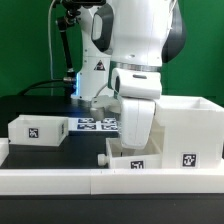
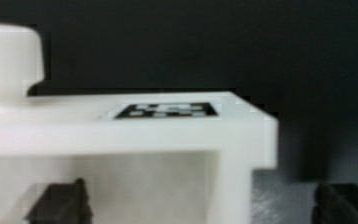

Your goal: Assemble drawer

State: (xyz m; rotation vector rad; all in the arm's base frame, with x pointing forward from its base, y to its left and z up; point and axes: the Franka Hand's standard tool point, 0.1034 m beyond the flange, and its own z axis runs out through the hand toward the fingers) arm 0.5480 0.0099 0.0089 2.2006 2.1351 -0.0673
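1. A long low white rail lies along the near table edge.
2. Just behind it sits the drawer's centre tray. The tall casing is just beside it on the exterior view's right, and the left tray stands well apart.
3. The arm reaches straight down over the centre tray, and its bulky wrist hides the fingers from outside.
4. In the wrist view the gripper is spread wide, pinching nothing, above a tagged white part.
5. The marker board lies farthest back.

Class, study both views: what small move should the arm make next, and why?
Probably close the hand on the middle tray: its fingers look open and appear to straddle the tray's wall, not yet gripping it.
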